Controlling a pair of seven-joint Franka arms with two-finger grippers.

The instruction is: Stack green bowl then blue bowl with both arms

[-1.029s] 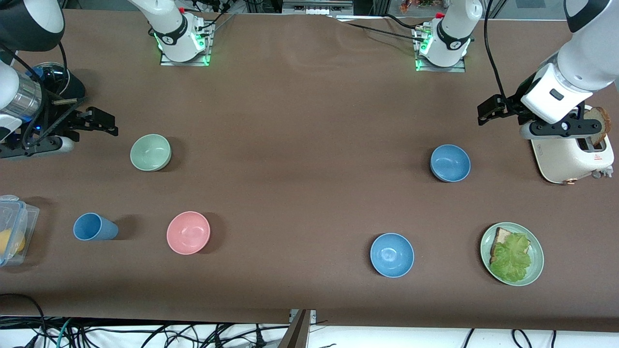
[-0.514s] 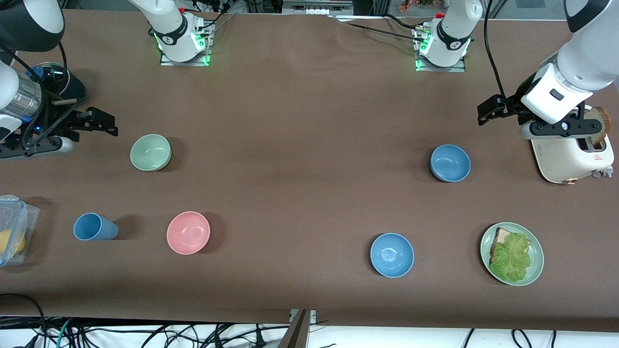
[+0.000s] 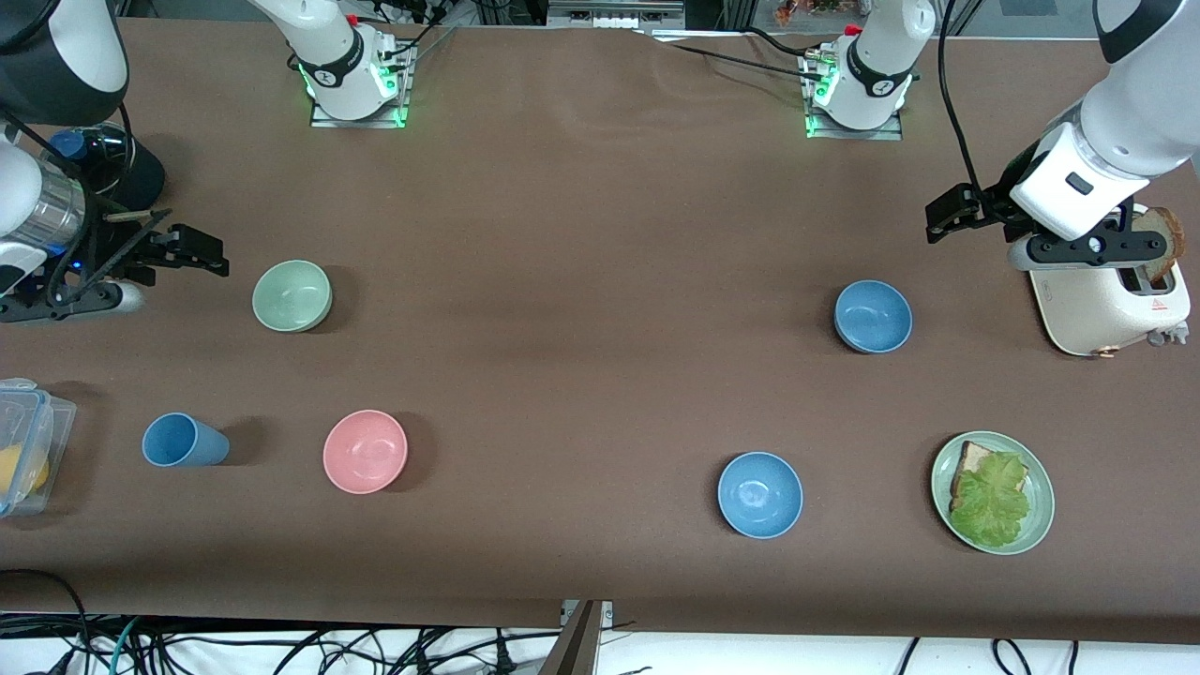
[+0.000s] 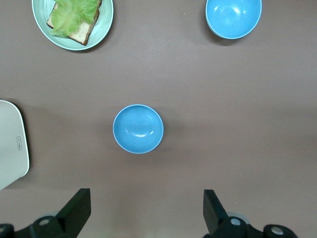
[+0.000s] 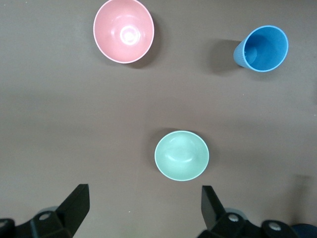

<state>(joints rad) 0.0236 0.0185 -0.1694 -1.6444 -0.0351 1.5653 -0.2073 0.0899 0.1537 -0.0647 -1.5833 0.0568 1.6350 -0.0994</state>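
Note:
The green bowl [image 3: 292,295] [image 5: 182,155] stands empty toward the right arm's end of the table. My right gripper [image 3: 208,255] [image 5: 143,197] hangs open just beside it, over bare table, holding nothing. The blue bowl [image 3: 873,316] [image 4: 138,129], a dull steel blue, stands toward the left arm's end. My left gripper [image 3: 945,217] [image 4: 146,199] hovers open and empty over the table close to that bowl, next to the toaster.
A brighter blue bowl [image 3: 759,494] [image 4: 233,17], a pink bowl [image 3: 365,451] [image 5: 124,30] and a blue cup [image 3: 183,440] [image 5: 261,48] lie nearer the front camera. A green plate [image 3: 1039,511] carries bread and lettuce. A white toaster [image 3: 1106,305] and a clear container [image 3: 23,445] stand at the table's ends.
The right arm has shifted slightly, its gripper still beside the green bowl. The left arm and all the bowls have stayed where they were.

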